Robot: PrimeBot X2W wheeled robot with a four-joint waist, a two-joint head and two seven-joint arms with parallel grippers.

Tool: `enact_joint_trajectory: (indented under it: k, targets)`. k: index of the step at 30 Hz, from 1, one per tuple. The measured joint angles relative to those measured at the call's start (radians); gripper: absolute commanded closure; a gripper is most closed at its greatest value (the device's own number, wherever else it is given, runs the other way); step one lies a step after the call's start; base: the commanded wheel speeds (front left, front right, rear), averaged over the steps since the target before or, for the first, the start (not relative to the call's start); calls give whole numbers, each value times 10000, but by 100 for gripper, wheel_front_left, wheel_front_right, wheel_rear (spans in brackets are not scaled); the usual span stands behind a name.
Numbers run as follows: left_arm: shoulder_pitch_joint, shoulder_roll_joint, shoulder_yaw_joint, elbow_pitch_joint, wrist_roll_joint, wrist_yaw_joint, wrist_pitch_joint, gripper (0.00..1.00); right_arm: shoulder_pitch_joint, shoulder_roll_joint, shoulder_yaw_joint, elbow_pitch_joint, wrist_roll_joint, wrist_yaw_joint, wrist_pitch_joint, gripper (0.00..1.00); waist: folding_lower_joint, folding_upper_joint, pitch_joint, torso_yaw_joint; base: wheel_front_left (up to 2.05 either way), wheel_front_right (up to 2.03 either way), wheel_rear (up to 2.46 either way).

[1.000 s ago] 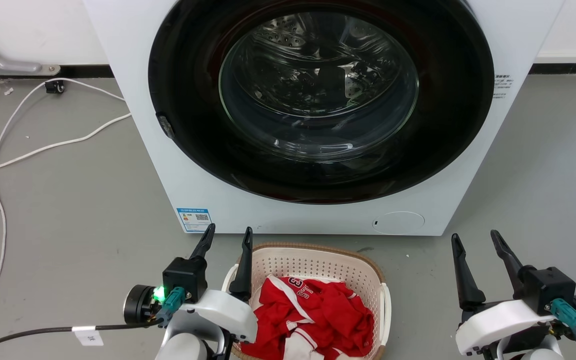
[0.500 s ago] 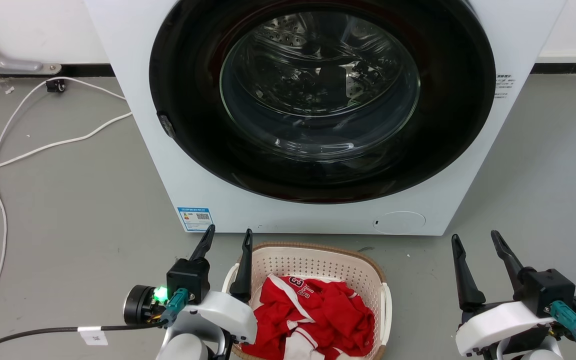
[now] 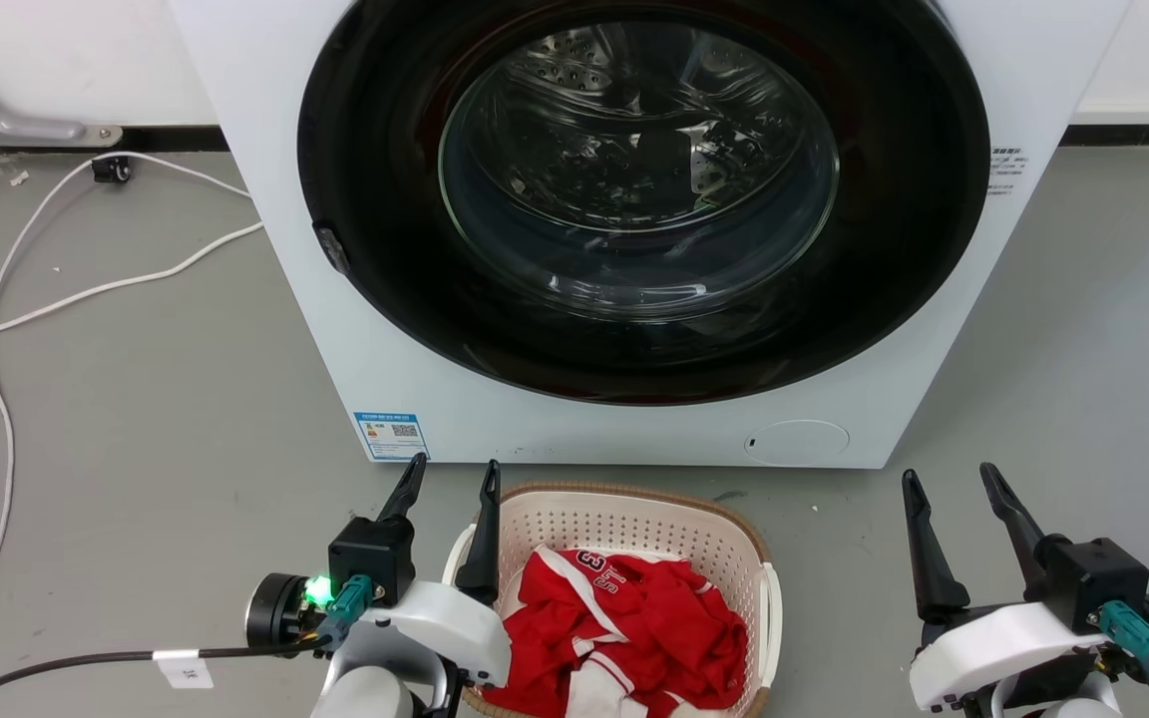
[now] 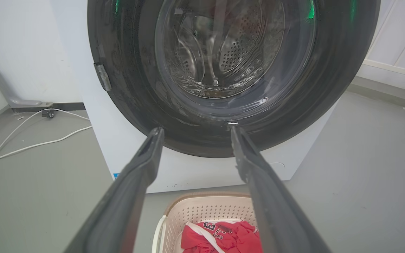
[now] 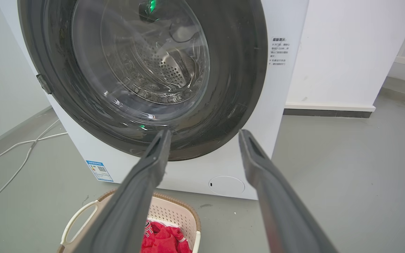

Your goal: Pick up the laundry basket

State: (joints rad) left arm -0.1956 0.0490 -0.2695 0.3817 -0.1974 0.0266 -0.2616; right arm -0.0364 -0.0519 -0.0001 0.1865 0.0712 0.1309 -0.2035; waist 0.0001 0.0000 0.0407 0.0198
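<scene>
Take the laundry basket (image 3: 634, 524) — on the floor (image 3: 136, 419) just before the washer (image 3: 574, 434), red garment (image 3: 634, 623) inside — by its white loop handles (image 3: 772, 608) or the brown rim. Probably light, stiff plastic, apt to tip if lifted by one side. Left tool (image 3: 455, 461) near its left edge, right tool (image 3: 948, 471) well apart; both spread open, holding nothing.

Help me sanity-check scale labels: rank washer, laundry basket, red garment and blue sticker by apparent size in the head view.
1. washer
2. laundry basket, partly cut off below
3. red garment
4. blue sticker
</scene>
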Motion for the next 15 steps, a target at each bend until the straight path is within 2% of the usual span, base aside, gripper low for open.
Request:
enact_joint_trajectory:
  k: [10,15]
  targets:
    - [-305,0,31,671,8,-19,-13,0,-168,4,213,533,253,0,207,0,0,0,672,-58,0,0,0]
    - [-697,0,115,1511,-128,-247,-13,0,-548,4,349,1181,456,0,249,0,0,0,1405,-121,0,0,0]
